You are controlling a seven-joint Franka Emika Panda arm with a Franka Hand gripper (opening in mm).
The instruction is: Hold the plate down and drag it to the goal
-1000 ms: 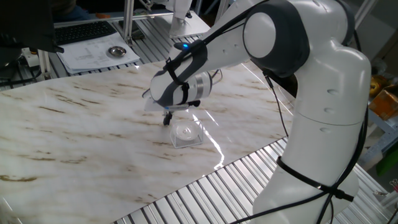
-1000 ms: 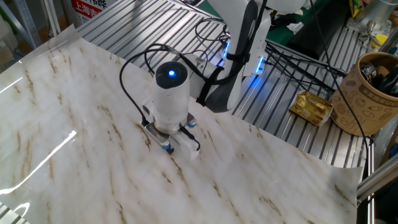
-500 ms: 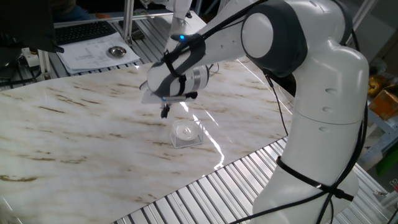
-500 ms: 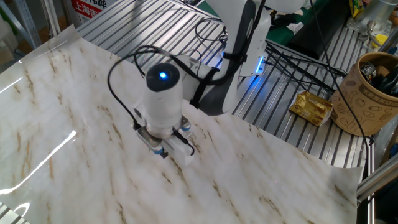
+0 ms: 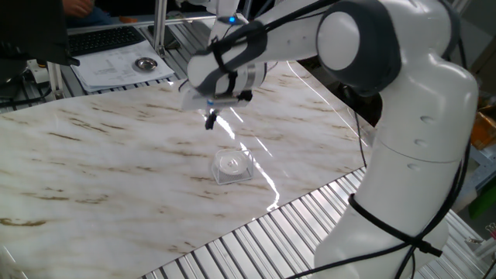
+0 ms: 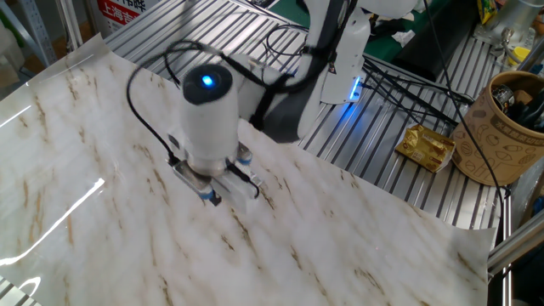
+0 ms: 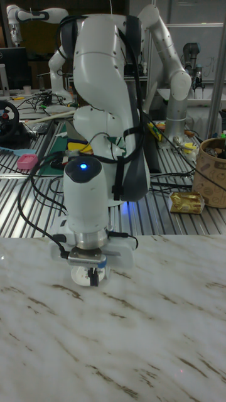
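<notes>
The plate (image 5: 229,163), a small round white dish, lies flat on the marble tabletop. It sits inside the goal (image 5: 246,175), a transparent square patch with glinting edges. My gripper (image 5: 209,121) hangs in the air up and to the left of the plate, clear of it, its dark fingers pressed together with nothing between them. In the other fixed view the gripper (image 6: 209,198) points down under the white wrist, and the plate and goal are hidden behind the hand. The tall fixed view shows the gripper (image 7: 94,279) just above the marble.
A grey metallic dish (image 5: 144,64) rests on papers beyond the table's far edge, beside a keyboard (image 5: 108,37). Ribbed metal (image 5: 256,240) borders the marble sheet at the front. A brown cup (image 6: 512,127), a gold packet (image 6: 427,146) and cables (image 6: 408,85) lie beside the robot base.
The gripper has lifted off the plate and moved up and a little to the side. The plate has stayed on the goal patch.
</notes>
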